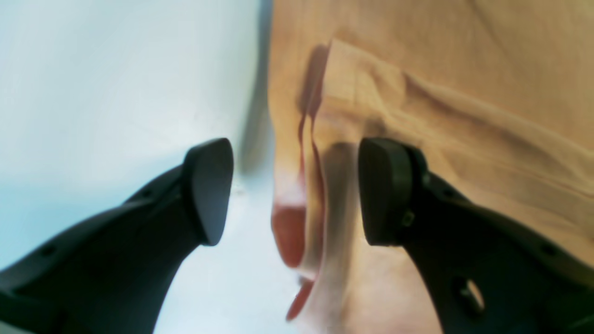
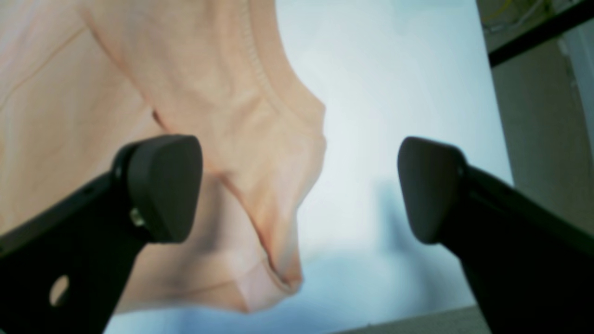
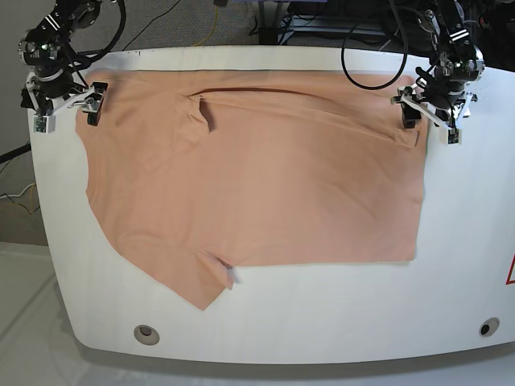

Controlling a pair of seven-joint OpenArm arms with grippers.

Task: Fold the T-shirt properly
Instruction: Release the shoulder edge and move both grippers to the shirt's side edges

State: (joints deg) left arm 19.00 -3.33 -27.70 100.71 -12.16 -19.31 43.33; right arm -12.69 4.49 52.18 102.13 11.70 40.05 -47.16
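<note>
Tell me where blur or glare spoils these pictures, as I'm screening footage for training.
Left wrist view: T-shirt soft, table washed out pale. Right wrist view: cloth slightly soft, bluish shadow near the right fingertip. Base view: sharper, evenly lit.

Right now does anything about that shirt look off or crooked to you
Yes. At the near edge of the T-shirt, a pointed flap juts out below the otherwise fairly straight edge, left of the picture's middle, making the outline lopsided.
</note>
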